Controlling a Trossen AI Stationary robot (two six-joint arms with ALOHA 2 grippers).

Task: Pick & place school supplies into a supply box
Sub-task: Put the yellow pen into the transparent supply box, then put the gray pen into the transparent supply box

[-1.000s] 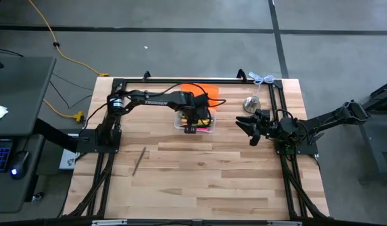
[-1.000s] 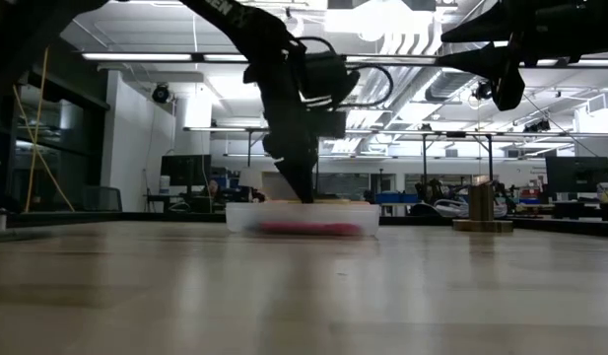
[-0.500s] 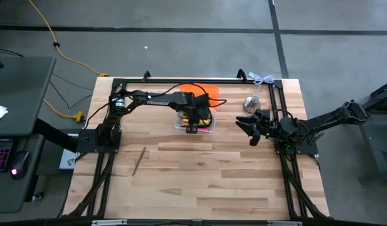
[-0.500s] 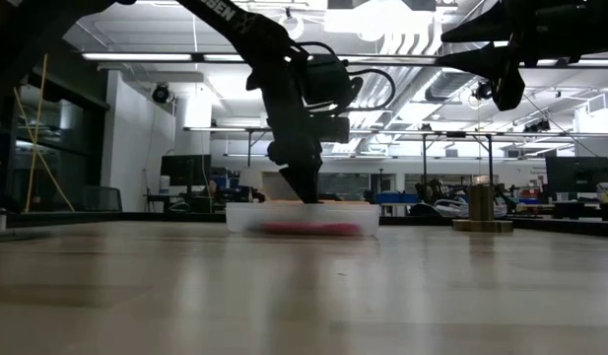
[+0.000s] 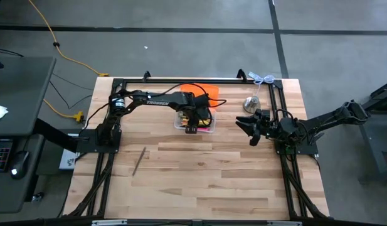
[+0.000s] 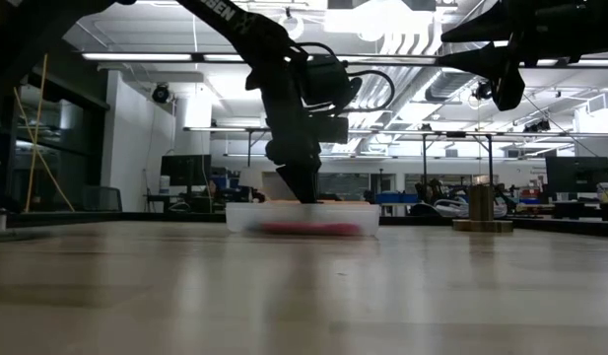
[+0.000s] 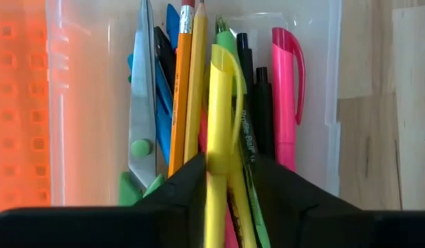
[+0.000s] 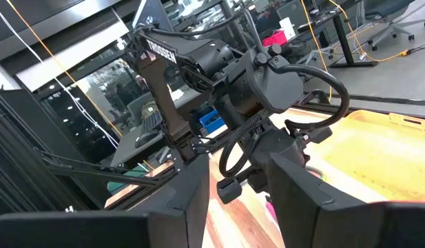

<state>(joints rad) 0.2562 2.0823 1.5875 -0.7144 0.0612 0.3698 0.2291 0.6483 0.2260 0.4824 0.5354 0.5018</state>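
Left wrist view: yellow pen (image 7: 220, 131) between left gripper (image 7: 222, 189) fingers, over supply box (image 7: 315, 103).

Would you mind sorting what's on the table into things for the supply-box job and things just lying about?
Belonging to the job:
supply box
yellow highlighter in the left hand
pink highlighter, scissors, pencil in the box
dark pencil on the table

Lying about:
metal bell
right hand, waiting

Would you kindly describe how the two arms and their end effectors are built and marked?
Both are matte black jointed arms. The left arm bears white lettering and looped black cable near its wrist. Each end effector, left and right, ends in two flat, blocky dark fingers.
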